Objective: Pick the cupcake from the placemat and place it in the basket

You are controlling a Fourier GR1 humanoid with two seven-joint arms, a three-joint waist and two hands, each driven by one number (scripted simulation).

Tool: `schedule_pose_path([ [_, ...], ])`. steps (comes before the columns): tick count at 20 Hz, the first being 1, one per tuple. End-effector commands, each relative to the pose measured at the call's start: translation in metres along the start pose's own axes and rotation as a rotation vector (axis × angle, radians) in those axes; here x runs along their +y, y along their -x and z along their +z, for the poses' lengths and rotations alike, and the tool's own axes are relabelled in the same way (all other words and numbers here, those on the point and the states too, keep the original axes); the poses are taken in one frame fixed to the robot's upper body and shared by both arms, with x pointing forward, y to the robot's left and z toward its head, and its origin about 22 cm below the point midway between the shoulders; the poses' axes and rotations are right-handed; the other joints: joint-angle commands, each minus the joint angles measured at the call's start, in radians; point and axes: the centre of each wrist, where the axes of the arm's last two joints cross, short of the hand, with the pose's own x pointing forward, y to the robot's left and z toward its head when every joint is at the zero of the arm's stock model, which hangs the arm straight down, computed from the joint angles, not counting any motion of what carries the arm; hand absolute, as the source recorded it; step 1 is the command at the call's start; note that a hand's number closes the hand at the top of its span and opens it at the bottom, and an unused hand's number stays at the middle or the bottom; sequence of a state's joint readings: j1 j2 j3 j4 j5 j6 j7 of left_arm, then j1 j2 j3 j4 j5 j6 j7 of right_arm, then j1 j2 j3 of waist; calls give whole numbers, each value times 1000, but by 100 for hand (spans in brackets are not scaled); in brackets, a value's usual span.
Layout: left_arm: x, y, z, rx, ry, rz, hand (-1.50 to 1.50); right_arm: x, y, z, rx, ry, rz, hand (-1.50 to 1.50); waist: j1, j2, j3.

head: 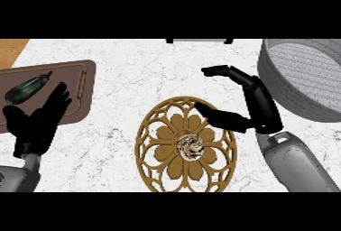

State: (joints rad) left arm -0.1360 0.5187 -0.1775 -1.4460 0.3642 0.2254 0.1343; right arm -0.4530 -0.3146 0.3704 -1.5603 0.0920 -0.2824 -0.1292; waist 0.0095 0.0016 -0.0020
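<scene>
— How is the right hand point(250, 106) seen, and what lies around it?

— It is seen spread apart, thumb toward the placemat and fingers curved toward the far side, with nothing held. It is hung just above the right rim of the placemat point(154, 131), between the placemat and the basket point(306, 81), which stands at the far right of the counter point(146, 67). The left hand point(36, 119) is shown at the near left, fingers straight and at rest, partly over a brown board point(80, 85) on which a dark green vegetable point(26, 88) is laid.

— And the cupcake?

— The cupcake point(191, 146) is found at the centre of the round, gold-patterned placemat, to the near left of the right hand and apart from it.

— How much of the task can be judged done?

— Little, it is judged. The cupcake has not been grasped, lifted or carried; the basket is seen with nothing in it. Reaching down, closing round the cupcake, moving it to the far right and releasing it are all left.

— Which way is it pointed?

— It is seen from above, so it is taken to stand upright. A roundish outline is shown; no long axis across the counter can be told.
</scene>
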Motion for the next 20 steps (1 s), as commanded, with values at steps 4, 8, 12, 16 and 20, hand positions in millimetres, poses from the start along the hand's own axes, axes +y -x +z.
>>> schedule_pose_path([
  [4, 6, -9, -13, 20, 16, 7, 0, 119, -60, -14, 3, 88, 109, -150, -9, -9, -2],
  [8, 8, 6, -14, 27, 15, -13, 0, 124, -101, -51, 183, 44, 155, -150, -11, -13, -3],
  [12, 18, 3, -14, 41, -25, 18, 0, 110, -111, -67, 402, -75, 353, -150, -40, -27, -5],
  [16, 15, 7, -12, 54, -29, -14, 0, 80, -106, -97, 578, -41, 703, -150, -52, -34, -6],
  [20, 18, 4, -14, 29, -29, 15, 0, 52, -163, -124, 696, -25, 764, -150, -45, -28, -2],
])
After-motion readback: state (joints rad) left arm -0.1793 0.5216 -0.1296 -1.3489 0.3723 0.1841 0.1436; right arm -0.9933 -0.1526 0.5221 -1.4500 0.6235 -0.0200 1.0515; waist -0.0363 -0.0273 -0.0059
